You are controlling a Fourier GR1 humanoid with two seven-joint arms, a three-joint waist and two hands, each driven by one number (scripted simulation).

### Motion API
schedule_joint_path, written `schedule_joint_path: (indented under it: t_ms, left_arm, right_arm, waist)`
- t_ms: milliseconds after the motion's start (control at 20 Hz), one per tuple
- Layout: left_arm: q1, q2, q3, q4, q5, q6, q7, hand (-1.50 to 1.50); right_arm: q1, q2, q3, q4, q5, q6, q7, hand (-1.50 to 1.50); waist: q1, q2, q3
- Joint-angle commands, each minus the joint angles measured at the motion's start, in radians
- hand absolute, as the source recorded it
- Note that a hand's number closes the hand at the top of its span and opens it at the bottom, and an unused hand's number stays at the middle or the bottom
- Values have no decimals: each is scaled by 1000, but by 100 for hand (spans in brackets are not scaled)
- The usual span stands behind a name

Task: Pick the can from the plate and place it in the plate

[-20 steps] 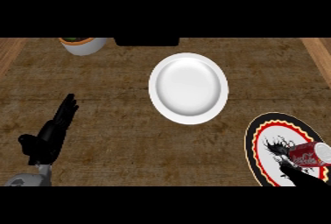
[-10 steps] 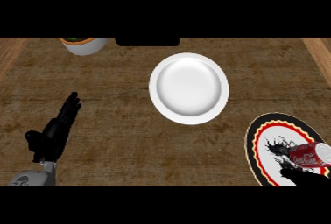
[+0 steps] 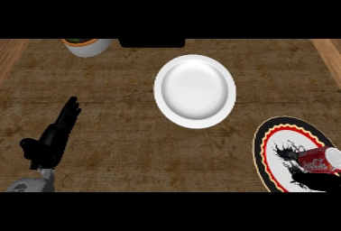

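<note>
Can [image 3: 321,160] stood upright on the patterned plate [image 3: 269,140] at the counter's near right corner, red body w/ a white script label. Its long axis was vertical, the pale lid on top, so it only looked tilted from the camera's angle.

Handling, as a judgement: expect it light, stiff but dentable, smooth-sided, and prone to tip if knocked since it stood on its flat base. You'd want to take it across the middle of the body, fingers on one side and thumb on the other, square to the long axis, not at the ends.

Right hand [image 3: 313,182] showed only as a dark shape just below the can, over the plate's near part; you couldn't tell whether its fingers were open or curled, or whether it touched the can. Left hand [image 3: 54,137] rested open near the counter's left edge, fingers straight, holding nothing.

White plate [image 3: 195,91], the likely target, sat near the counter's middle toward the far edge, well apart from the can. Small bowl [image 3: 88,46] stood at the far left corner.
</note>
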Motion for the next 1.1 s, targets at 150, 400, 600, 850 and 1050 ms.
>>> schedule_joint_path:
  t_ms: [150, 400, 600, 850, 1050]
  left_arm:
    - [-27, -26, 40, 9, -36, -6, 28, 0]
    - [-10, -27, 61, 28, -43, -49, 9, 0]
    - [20, -54, 66, -3, -73, -55, -7, 0]
    - [-21, -74, 74, 30, -92, -49, 1, 0]
    - [-5, -83, 84, 12, -101, -54, 15, 0]
  right_arm:
    - [-50, 36, -56, 125, 14, 42, -24, -150]
    - [10, 65, -36, 136, 83, 41, -35, -150]
    - [-82, 66, -107, 301, 71, 13, -127, -150]
    - [-82, 48, -105, 293, -4, 91, -230, 150]
    - [-97, 97, -56, 323, 65, 54, -238, 150]
  waist:
    - [-1, 0, 0]
    - [-4, -1, 0]
    - [-1, -1, 0]
    - [-3, -1, 0]
    - [-2, -1, 0]
